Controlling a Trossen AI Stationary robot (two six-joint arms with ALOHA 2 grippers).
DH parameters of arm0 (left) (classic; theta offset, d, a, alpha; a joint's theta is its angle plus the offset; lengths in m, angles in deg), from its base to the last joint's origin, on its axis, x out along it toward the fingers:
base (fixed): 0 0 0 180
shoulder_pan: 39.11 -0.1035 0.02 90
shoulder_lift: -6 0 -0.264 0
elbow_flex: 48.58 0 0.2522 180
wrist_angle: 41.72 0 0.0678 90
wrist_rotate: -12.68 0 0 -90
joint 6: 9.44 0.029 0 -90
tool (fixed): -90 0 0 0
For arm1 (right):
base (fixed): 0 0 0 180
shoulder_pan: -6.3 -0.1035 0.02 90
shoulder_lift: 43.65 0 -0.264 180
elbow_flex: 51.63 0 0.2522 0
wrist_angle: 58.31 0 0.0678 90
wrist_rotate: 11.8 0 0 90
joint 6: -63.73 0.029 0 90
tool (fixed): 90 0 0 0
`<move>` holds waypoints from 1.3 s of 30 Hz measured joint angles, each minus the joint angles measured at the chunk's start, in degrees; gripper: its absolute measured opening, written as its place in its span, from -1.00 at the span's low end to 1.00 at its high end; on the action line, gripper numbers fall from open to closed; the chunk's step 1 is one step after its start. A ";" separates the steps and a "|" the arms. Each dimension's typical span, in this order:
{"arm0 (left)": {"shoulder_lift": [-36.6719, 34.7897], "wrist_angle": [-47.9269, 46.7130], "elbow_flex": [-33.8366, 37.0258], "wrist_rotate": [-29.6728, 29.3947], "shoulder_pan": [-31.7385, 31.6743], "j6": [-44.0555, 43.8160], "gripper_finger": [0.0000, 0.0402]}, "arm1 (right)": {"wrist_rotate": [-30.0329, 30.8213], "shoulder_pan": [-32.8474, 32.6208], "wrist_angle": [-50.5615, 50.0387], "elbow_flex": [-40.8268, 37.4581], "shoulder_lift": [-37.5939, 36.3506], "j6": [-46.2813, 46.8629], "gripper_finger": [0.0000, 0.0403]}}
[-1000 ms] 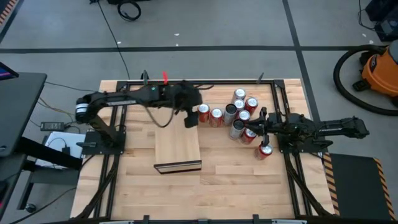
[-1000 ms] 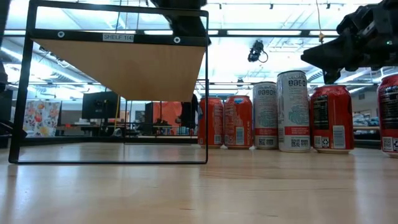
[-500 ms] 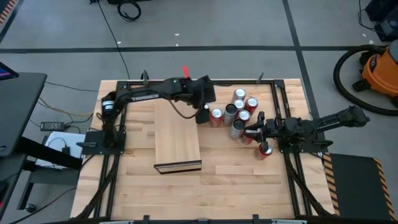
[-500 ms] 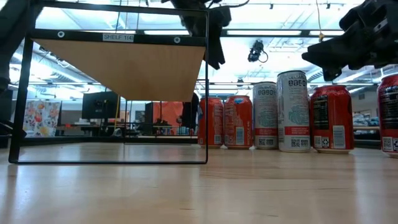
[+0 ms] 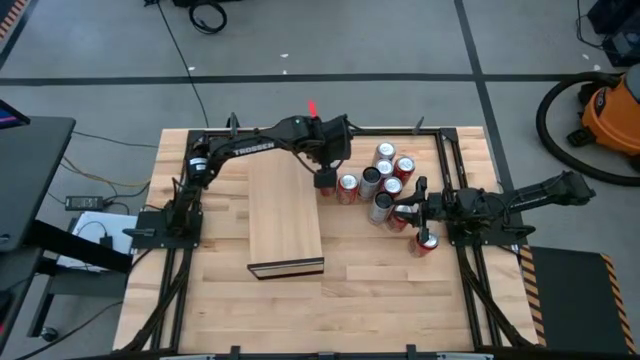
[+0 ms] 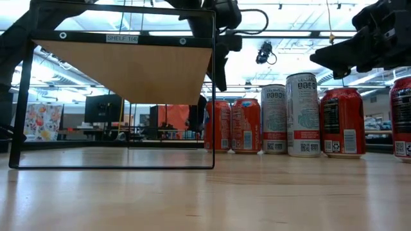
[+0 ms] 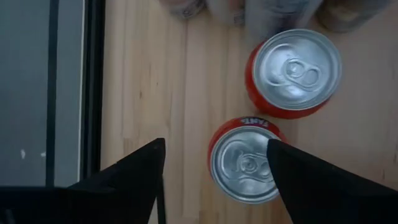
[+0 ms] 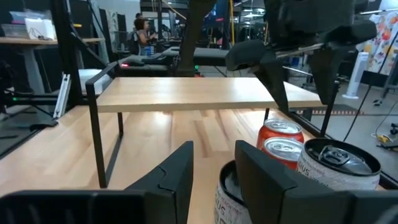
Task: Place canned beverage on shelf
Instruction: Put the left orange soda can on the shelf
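Observation:
The shelf (image 5: pixel 285 215) is a pale wood slab on a black wire frame; it also shows in the low view (image 6: pixel 122 70). Several red and silver cans (image 5: pixel 380 185) stand upright on the table to its right. My left gripper (image 7: pixel 214 162) is open and points down above the leftmost red can (image 7: pixel 242 165), one finger on each side of its top, clear of it in the low view (image 6: pixel 220 77). My right gripper (image 8: pixel 214 162) is slightly open and lies level just over the near cans (image 5: pixel 400 212), a silver can (image 8: pixel 230 186) below its fingers.
A second red can (image 7: pixel 292 71) stands close beside the one under my left gripper. A lone red can (image 5: pixel 427 242) stands by my right arm. The black frame rails (image 5: pixel 450 160) run along the table's sides. Bare tabletop (image 5: pixel 380 290) lies toward the near edge.
My left gripper has swung from over the shelf's far end toward the table's right edge. It has come down beside the shelf, over the leftmost red can. The cans and the shelf have stayed where they were.

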 joint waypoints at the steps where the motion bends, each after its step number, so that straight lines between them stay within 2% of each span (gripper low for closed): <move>1: 0.01 -0.06 0.00 0.00 0.03 -0.06 0.54 | 0.00 0.00 0.19 0.00 0.00 -0.19 -0.35; 6: 0.00 -0.01 0.00 0.02 0.21 -2.23 0.77 | -0.04 0.00 1.47 0.00 0.00 -0.34 -0.35; 10: 0.78 0.38 -0.60 -2.55 0.90 -4.20 0.84 | -0.04 0.00 4.38 0.00 0.00 -0.68 -0.35; 19: 10.43 -14.36 -16.37 -2.99 2.54 -8.39 0.85 | 0.10 0.00 6.48 0.02 1.19 -1.70 -0.35; 27: 11.44 -16.78 -14.38 -5.05 3.06 -6.85 0.85 | -0.32 0.00 6.22 0.02 2.39 -1.44 -0.35; 39: 13.35 -16.16 -14.34 -4.22 3.17 -4.31 0.85 | -1.29 0.00 6.79 0.02 2.67 -0.95 -0.35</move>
